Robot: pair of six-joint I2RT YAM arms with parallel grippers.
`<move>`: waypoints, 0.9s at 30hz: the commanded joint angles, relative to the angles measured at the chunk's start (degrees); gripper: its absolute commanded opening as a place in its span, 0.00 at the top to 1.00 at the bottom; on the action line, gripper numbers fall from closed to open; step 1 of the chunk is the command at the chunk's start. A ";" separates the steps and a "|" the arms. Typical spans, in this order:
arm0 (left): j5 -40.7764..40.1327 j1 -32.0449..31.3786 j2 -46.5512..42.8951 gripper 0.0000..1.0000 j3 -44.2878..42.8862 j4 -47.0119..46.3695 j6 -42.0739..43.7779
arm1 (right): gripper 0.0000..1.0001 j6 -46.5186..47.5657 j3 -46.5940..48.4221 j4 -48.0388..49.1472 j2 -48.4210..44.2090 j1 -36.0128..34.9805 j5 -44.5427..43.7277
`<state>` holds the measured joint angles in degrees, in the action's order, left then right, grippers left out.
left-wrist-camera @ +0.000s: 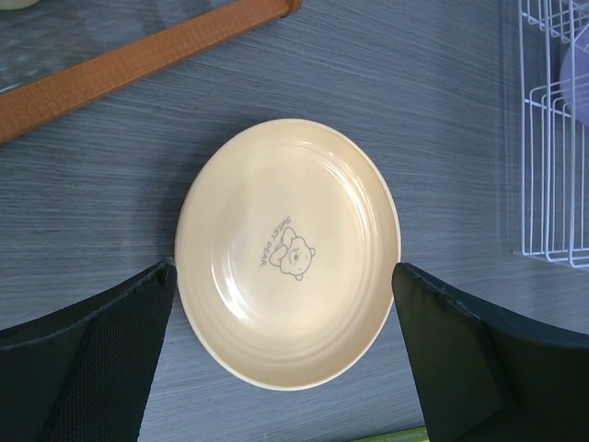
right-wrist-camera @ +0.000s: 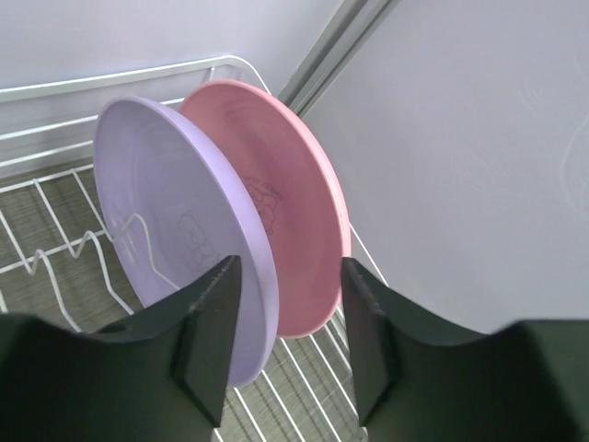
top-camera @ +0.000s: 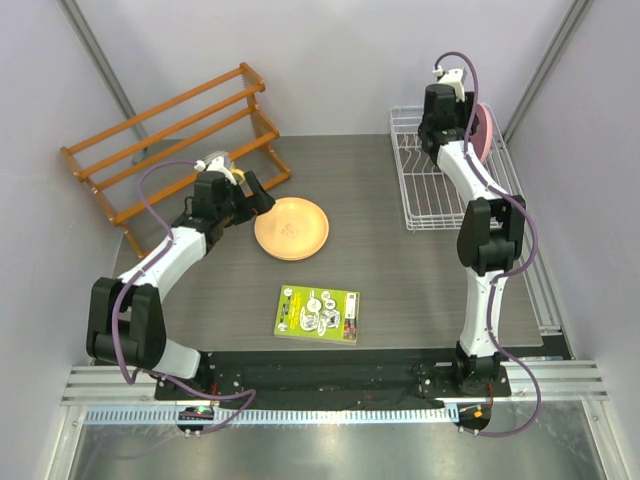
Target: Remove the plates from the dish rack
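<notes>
Two plates stood on edge in the dish rack [right-wrist-camera: 55,249]: the lilac plate [right-wrist-camera: 166,203] just ahead of the right hand's left finger, the pink plate [right-wrist-camera: 290,175] behind it, over toward the right finger. The wire prongs propped them upright and a little apart, which is why only their rims were on offer. The right hand [right-wrist-camera: 290,276] sat low at those near rims, fingers half-spread, both rims inside the gap. There was no squeeze that I could see, and whether a pad touched the pink rim I could not tell. My read: it was lining up a pinch on one plate, and with two rims between the fingers it risked catching both.

The orange-yellow plate [left-wrist-camera: 290,253] lay flat and face up on the desk [top-camera: 400,290], just ahead of the left hand [left-wrist-camera: 283,269], so one of three looked unloaded. That hand was spread wide, a finger off each side of the plate, clear of it and holding nothing.

Past its fingertips ran the wooden rack [top-camera: 170,140], and back toward the arm bases lay a green booklet [top-camera: 317,314], well apart from the dish rack
</notes>
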<state>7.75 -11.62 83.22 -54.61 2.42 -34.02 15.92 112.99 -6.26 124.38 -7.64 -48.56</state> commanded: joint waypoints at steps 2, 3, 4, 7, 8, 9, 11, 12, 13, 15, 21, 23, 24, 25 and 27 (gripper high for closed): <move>1.13 -0.16 0.63 0.00 -0.85 -1.89 0.36 | 0.45 -3.00 1.45 -1.03 -1.24 0.08 1.89; 1.22 -0.16 0.63 0.00 -0.85 -2.06 0.36 | 0.44 -3.00 1.36 -0.95 -1.16 0.08 2.06; 1.22 -0.07 0.71 0.01 -0.85 -2.06 0.36 | 0.44 -2.83 1.62 -0.95 -0.89 0.08 2.06; 1.39 -0.16 0.80 0.00 -0.76 -2.06 0.36 | 0.44 -2.74 2.14 -1.38 0.25 0.08 2.33; 1.31 -0.16 0.63 0.01 -0.67 -2.06 0.36 | 0.44 -2.65 2.23 -1.38 0.51 0.25 2.15; 1.30 -0.16 0.71 0.01 -0.67 -2.06 0.36 | 0.44 -2.74 2.32 -1.30 0.86 0.52 2.06; 1.13 -0.16 0.54 0.01 -0.67 -2.15 0.45 | 0.44 -3.35 2.94 -1.65 1.74 0.70 2.41; 1.13 -0.16 0.63 0.01 -0.67 -2.06 0.45 | 0.45 -3.53 3.11 -1.65 2.01 0.87 2.67; 1.04 -0.16 0.63 0.00 -0.59 -2.06 0.53 | 0.45 -3.53 3.46 -1.74 2.27 0.96 2.50; 1.04 -0.16 0.72 0.00 -0.59 -2.15 0.53 | 0.45 -3.35 3.99 -1.91 3.50 1.31 2.24; 0.60 -0.16 0.89 0.01 -0.58 -1.89 0.71 | 0.58 -2.48 5.49 -2.09 5.17 1.57 1.71; 0.60 -0.16 1.15 0.00 -0.67 -1.89 0.71 | 0.64 -2.21 5.84 -2.00 5.35 1.49 1.62; 0.69 -0.16 1.24 0.01 -0.67 -1.80 0.71 | 0.68 -2.12 6.01 -2.09 5.26 1.49 1.62; 0.78 -0.16 1.24 0.01 -0.59 -1.80 0.71 | 0.79 -1.95 6.19 -2.09 5.17 1.40 1.53; 0.69 -0.16 1.15 0.00 -0.59 -1.71 0.71 | 0.95 -1.69 6.45 -2.09 4.74 1.49 1.36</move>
<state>7.86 -11.62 83.96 -54.61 2.22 -34.02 14.04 116.60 -9.39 130.17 -5.96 -47.35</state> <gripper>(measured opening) 0.994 0.189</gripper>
